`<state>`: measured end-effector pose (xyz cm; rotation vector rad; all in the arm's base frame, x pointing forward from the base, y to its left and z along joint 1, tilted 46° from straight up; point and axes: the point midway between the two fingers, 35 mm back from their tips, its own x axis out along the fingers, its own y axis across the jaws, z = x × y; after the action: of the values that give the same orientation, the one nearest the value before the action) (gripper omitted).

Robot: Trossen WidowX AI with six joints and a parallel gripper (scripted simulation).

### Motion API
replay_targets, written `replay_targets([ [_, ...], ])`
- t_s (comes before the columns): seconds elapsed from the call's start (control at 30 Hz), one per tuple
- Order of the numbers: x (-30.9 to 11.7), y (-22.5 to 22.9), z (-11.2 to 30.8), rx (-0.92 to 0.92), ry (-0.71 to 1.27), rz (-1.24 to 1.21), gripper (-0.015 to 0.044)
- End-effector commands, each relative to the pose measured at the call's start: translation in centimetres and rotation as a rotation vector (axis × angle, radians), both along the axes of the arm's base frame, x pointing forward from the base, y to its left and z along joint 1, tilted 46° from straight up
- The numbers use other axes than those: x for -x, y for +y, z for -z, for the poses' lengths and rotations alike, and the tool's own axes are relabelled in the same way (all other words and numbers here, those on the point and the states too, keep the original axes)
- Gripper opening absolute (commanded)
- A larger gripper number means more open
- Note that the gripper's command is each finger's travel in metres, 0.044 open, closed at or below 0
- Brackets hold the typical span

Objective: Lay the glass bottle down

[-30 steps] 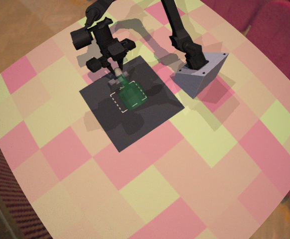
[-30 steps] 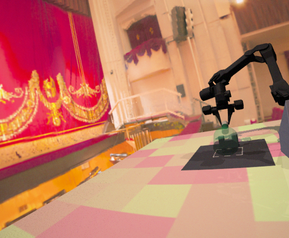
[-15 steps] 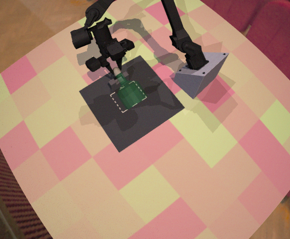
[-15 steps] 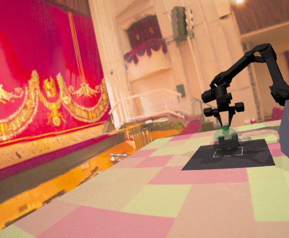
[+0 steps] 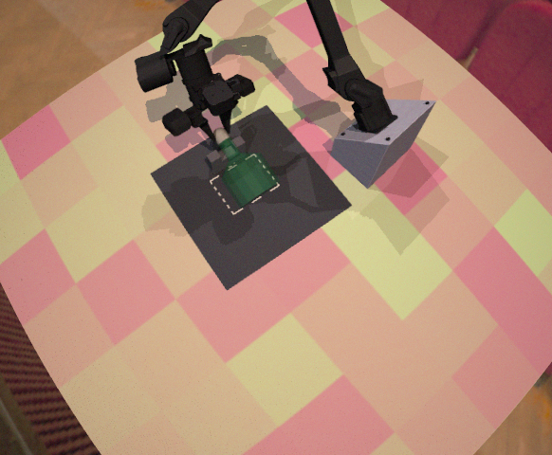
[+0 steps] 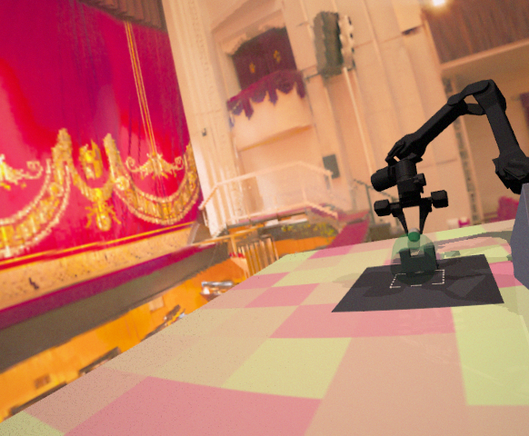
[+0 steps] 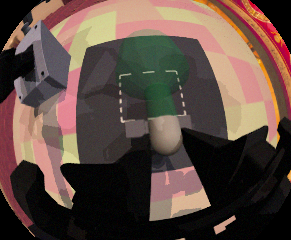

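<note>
Gripper is clamping the glass bottle by its neck, body extending beyond the fingertips. Lowering appears underway; next move likely needs aligning over the outline, then gentle descent.

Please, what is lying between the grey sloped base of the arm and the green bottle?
Only part of the dark mat, with shadows on it, and patterned tabletop; the top view shows this.

My top view is evenly lit with overlapping soft shadows; the round wrist view bends edges and blackens its corners.
</note>
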<state>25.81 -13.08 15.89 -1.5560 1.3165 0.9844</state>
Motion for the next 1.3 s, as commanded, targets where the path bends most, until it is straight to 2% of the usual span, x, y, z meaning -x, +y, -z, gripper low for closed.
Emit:
replay_targets([
  [0.0,0.0,-0.3,0.2,0.001,0.003,-0.002,0.0121],
  [1.27,-0.1,-2.8,0.8,0.004,-0.017,0.017,0.0121],
])
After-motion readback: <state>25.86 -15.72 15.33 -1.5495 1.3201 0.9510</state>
